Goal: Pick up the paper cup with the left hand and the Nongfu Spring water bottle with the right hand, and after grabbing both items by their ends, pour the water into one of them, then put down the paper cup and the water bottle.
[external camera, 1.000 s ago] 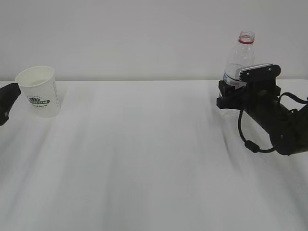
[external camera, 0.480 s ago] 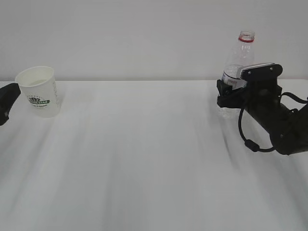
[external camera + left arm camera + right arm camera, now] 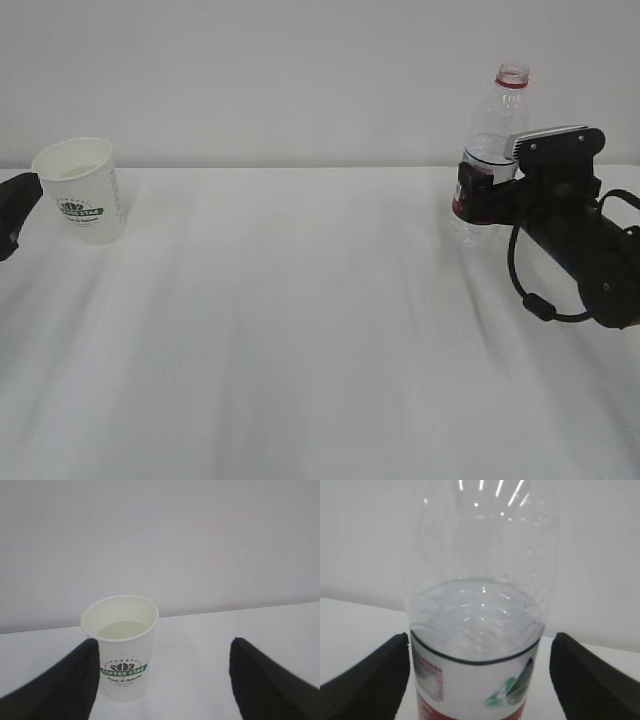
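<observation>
Soft, even, diffuse light fills all three views, seemingly from above, and the white table and pale wall nearly merge, with only faint streaky grey shading across the tabletop and a weak shadow near the right hand. Small bright glints sit high on the Nongfu Spring water bottle in the right wrist view. That close view looks slightly soft, and the near black fingers in both wrist views are blurred.

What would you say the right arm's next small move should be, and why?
Probably draw the right hand straight back from the Nongfu Spring water bottle: the bottle stands upright, the jaws are open around it, and the paper cup already holds water.
</observation>
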You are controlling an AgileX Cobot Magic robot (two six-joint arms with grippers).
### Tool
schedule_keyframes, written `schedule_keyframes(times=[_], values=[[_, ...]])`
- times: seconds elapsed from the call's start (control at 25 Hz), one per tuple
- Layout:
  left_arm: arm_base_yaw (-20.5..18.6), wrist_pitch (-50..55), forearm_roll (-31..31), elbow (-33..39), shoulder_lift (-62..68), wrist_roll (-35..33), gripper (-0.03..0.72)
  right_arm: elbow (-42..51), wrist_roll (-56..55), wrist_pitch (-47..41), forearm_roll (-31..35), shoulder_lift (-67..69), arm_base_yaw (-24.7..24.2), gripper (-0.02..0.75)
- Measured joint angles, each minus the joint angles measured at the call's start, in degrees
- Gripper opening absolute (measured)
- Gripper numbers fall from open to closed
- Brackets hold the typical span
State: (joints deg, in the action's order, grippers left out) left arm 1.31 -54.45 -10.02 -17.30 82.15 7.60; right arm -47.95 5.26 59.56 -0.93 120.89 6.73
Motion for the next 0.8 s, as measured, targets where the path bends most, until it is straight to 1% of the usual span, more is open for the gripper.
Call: schedule_keyframes(times=[0.4,0.8], values=[[0.00,0.00,0.00,0.00,0.00,0.00,0.587,7.04,-0.37,1.41,0.00,-6.87,0.00,0.661],[0.00,0.12,0.11,0.00,-1.43,0.00,0.587,12.86,-0.43,1.41,0.00,-13.36,0.00,0.643]])
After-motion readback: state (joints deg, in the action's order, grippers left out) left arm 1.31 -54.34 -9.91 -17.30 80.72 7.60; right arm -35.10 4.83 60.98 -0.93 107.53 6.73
